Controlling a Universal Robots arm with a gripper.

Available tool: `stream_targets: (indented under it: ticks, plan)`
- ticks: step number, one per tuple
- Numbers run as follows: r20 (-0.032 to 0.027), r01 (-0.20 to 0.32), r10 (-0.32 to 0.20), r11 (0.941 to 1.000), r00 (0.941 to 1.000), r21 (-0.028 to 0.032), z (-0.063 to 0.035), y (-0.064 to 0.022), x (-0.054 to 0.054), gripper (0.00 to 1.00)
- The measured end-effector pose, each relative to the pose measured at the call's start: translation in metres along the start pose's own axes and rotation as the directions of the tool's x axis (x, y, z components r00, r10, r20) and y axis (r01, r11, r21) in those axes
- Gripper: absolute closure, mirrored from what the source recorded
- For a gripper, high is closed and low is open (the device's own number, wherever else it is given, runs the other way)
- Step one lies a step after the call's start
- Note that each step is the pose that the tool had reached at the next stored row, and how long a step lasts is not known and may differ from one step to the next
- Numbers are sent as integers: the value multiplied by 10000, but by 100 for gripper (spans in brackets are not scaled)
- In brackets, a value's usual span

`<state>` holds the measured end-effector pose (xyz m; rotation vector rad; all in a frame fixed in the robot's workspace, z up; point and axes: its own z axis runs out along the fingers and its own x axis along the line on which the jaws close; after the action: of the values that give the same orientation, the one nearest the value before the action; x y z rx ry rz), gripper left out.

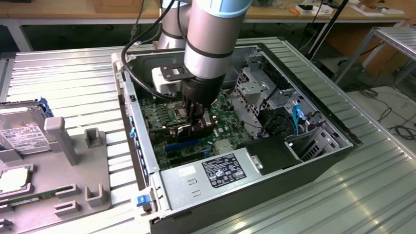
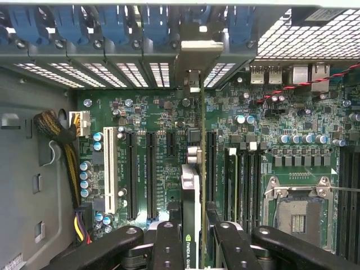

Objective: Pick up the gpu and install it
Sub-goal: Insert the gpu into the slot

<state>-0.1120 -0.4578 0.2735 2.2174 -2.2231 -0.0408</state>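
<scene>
GPU (image 2: 190, 225) stands on edge in the claw (image 2: 197, 247), whose fingers (image 2: 169, 247) are closed narrowly on its two faces. It sits low inside the open computer case (image 1: 325, 146), over the motherboard (image 2: 281, 112).

Starting from the exterior view's left, a grey fixture tray (image 1: 78, 161) holding a hard drive (image 1: 19, 131) lies on the ribbed metal tabletop (image 1: 78, 73), well apart from the work. Next comes the case. The arm (image 1: 211, 44) drops almost vertically through its open side, with the claw (image 1: 198, 122) pointing down at the board and carrying the GPU (image 1: 185, 132). The drive cage (image 1: 260, 92) lies beyond, at the exterior view's right.

In the wrist view the card runs between the long black expansion slots (image 2: 151, 169) and the memory slots beside the CPU socket (image 2: 295, 214). Its silver bracket (image 2: 194, 62) reaches the rear openings under the blue clips (image 2: 112, 25). Whether its contacts have entered a slot cannot be told.

Seating it well seems to call for three things: the card kept upright and parallel to its slot, the bracket lined up with the rear opening, and pressure straight down and even along its length so that neither end cocks. The cable bundle (image 2: 56, 126) is well aside.
</scene>
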Motion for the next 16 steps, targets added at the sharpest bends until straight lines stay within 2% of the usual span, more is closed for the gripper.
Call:
stream_targets:
  ticks: [2,7,16]
  plan:
    - [-2,0,0,10000,10000,1,2,0,-31,73]
    - [-2,-1,1,10000,10000,1,2,1,-32,73]
    - [-6,-9,9,10000,10000,1,1,0,18,73]
